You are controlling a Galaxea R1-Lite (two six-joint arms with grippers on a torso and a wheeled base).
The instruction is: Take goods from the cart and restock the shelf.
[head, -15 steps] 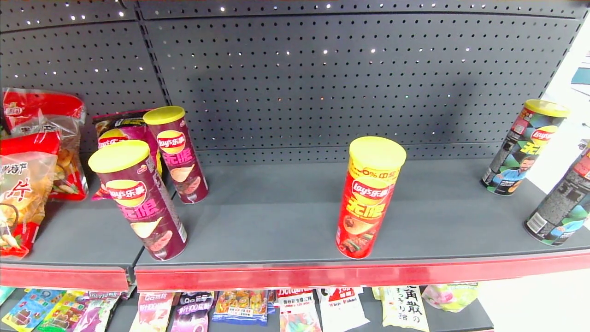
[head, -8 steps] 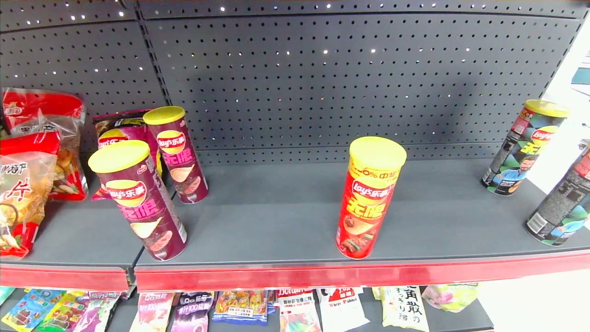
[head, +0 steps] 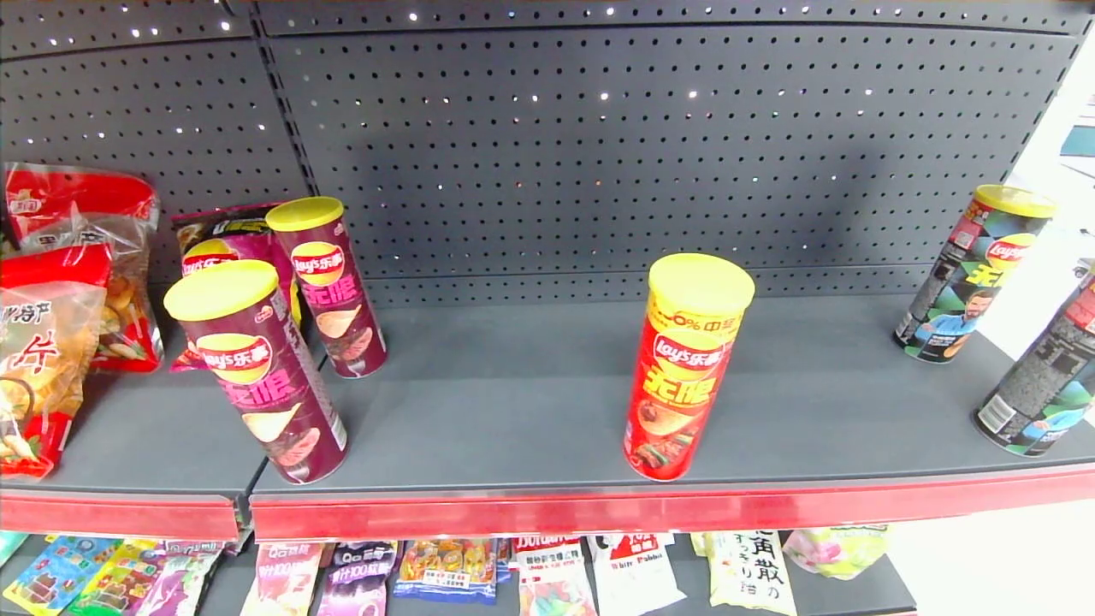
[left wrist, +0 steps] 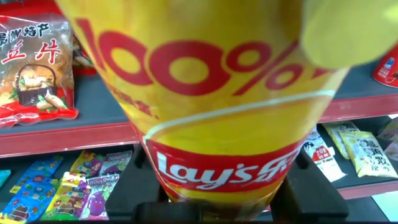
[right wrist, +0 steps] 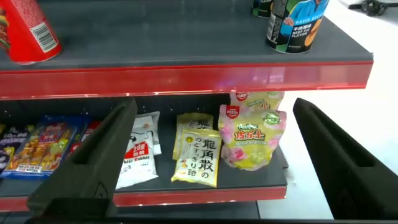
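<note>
A yellow chips can (left wrist: pixel 211 93) with red lettering sits very close in the left wrist view, and my left gripper (left wrist: pixel 221 186) is shut on its lower body. Behind it are the shelf's red front edge (left wrist: pixel 74 137) and snack bags. My right gripper (right wrist: pixel 214 149) stands open with nothing between its fingers, level with the lower shelf of snack packets (right wrist: pixel 199 149). On the grey shelf (head: pixel 530 402) a red can (head: pixel 684 368) stands near the front, right of the middle. Two maroon cans (head: pixel 257 368) stand at the left.
Two dark cans (head: pixel 971 274) stand at the shelf's right end, one of them near the front edge (right wrist: pixel 295 25). Bags of snacks (head: pixel 60 316) fill the left end. Bare shelf lies between the maroon cans and the red can. A perforated back panel (head: pixel 599 145) closes the rear.
</note>
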